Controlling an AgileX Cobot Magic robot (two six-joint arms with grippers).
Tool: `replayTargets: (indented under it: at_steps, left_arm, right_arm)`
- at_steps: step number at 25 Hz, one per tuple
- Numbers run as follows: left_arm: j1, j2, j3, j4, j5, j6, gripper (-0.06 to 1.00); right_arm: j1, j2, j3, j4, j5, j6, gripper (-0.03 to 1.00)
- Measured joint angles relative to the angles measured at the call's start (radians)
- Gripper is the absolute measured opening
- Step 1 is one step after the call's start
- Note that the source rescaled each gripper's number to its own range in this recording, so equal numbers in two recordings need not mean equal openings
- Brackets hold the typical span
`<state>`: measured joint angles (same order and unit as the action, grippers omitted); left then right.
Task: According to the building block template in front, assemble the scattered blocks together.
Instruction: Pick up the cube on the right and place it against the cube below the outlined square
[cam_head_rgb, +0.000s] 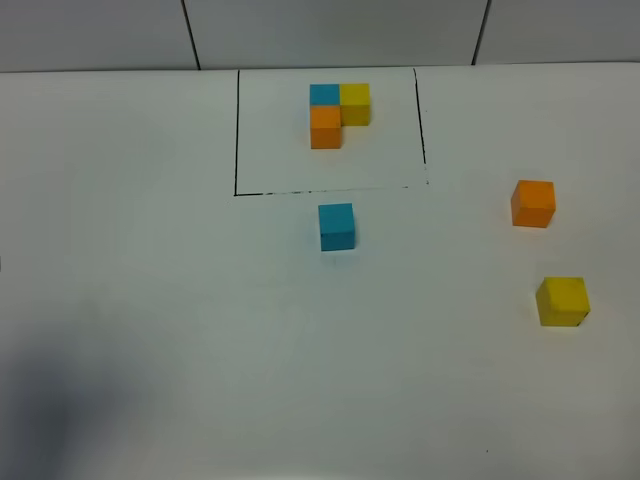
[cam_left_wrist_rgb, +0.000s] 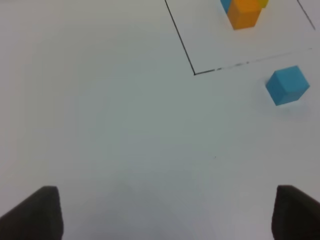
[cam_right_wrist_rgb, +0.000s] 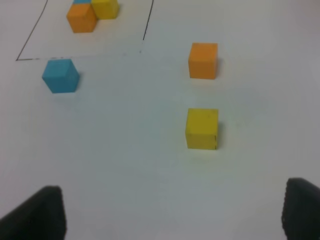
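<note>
1. Left gripper (cam_left_wrist_rgb: 165, 215): jaws wide apart, empty. The blue cube (cam_left_wrist_rgb: 287, 85) lies ahead, toward the right arm's side, just outside the black outline (cam_left_wrist_rgb: 180, 37).
2. Right gripper (cam_right_wrist_rgb: 167, 212): jaws wide apart, empty. The yellow cube (cam_right_wrist_rgb: 202, 129) lies nearest ahead and the orange cube (cam_right_wrist_rgb: 203, 60) beyond it, with only bare table (cam_right_wrist_rgb: 150, 165) between.
3. The building block template (cam_head_rgb: 326, 118) sits farther ahead, inside the outline.
4. Only the exterior high view shows the complete outline. The left wrist view omits the loose yellow and orange cubes.

The high camera looks steeply down on the white counter (cam_head_rgb: 150, 300) from the robot's side. Each wrist camera sits low and nearer, angled forward past the left claw (cam_left_wrist_rgb: 165, 215) or right claw (cam_right_wrist_rgb: 172, 215); all three views share the blue cube (cam_head_rgb: 337, 226) and the framed template (cam_head_rgb: 338, 112).
</note>
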<state>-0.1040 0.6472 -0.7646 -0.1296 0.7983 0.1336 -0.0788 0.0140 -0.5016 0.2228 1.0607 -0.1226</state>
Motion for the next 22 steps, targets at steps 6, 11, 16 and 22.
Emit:
replayTargets:
  at_steps: [6,11,16,22]
  left_arm:
    - [0.0,-0.204,0.09,-0.002,0.029,-0.007,0.76]
    - [0.0,-0.356,0.131,-0.002,0.111,-0.014,0.74]
    - [0.0,-0.483,0.151,-0.02,0.199,-0.027,0.74]
    - [0.0,-0.608,0.219,-0.023,0.268,-0.062,0.73]
  right_arm:
    - [0.0,0.0,0.0,0.0,-0.001,0.0,0.75]
    - [0.0,0.0,0.0,0.002,-0.001,0.0,0.75]
    - [0.0,0.0,0.0,0.002,-0.001,0.0,0.75]
    - [0.0,0.0,0.0,0.002,-0.001,0.0,0.75]
